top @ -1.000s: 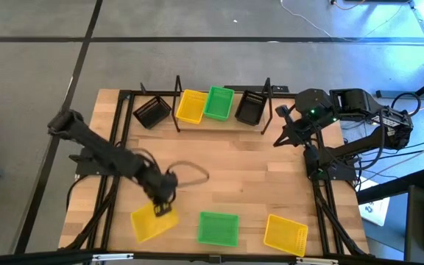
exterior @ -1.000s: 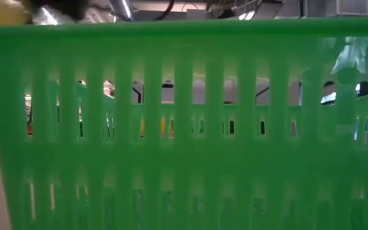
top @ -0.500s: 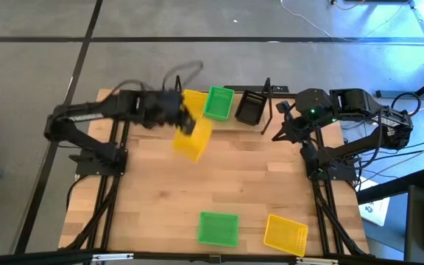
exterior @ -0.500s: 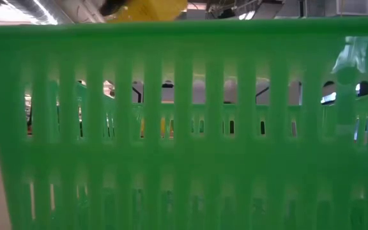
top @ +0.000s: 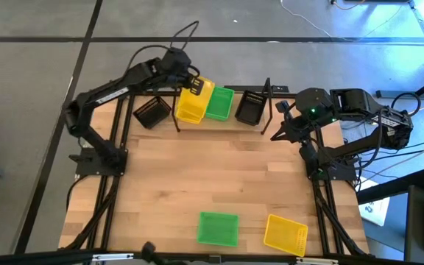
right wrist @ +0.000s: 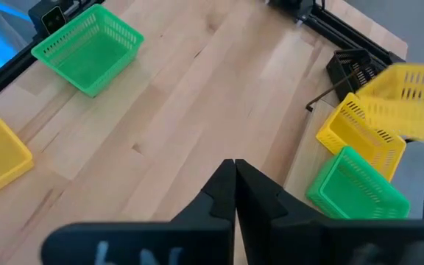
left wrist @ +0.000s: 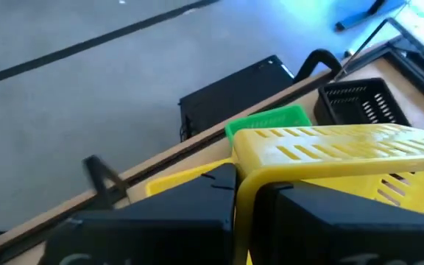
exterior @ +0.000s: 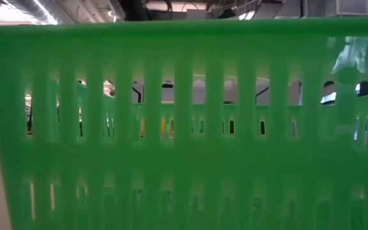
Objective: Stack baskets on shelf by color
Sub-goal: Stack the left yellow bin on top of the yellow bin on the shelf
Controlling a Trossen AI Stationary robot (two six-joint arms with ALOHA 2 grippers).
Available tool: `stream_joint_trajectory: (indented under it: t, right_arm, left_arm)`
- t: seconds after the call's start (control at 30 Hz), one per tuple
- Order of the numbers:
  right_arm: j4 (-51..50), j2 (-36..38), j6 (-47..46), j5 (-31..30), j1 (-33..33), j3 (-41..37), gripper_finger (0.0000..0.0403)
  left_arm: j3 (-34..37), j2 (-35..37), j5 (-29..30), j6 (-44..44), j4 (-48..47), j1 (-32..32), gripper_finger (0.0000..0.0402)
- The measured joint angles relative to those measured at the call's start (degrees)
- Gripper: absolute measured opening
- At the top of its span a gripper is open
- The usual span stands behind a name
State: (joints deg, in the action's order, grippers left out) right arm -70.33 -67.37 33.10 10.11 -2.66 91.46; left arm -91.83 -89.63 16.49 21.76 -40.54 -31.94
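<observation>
Left fingers (top: 185, 81), clamped on a yellow plastic mesh basket (top: 199, 93), hover at twelve o'clock; next, nest it into the shelved yellow basket (top: 189, 110); right fingers (right wrist: 234, 184) shut, empty

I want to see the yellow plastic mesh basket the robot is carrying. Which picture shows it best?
The high view: the left gripper holds the carried yellow basket over the yellow basket on the shelf. The left wrist view shows its rim and slotted walls only close up, the right wrist view shows it blurred, and the low view shows nothing of it.

Robotics lab, grey concrete floor (top: 35, 66), loose cables (top: 308, 18), wooden table (top: 219, 184) on black frame
</observation>
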Motion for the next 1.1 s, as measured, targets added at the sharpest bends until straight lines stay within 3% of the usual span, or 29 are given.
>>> stream_joint_trajectory:
  t: [0.37,0.6,1.1]
  right_arm:
    - [0.3,0.0,0.0,0.0,0.0,0.0,0.0007]
    - [0.3,0.0,0.0,0.0,0.0,0.0,0.0007]
    - [0.2,0.0,-0.1,0.0,0.0,0.0,0.0007]
  left_arm:
    - [0.0,-8.5,2.2,0.0,1.9,-1.4,0.0]
    - [0.0,-8.8,8.2,-0.4,0.2,-1.4,0.0]
    - [0.0,-8.8,8.9,0.8,-5.9,-1.4,0.0]
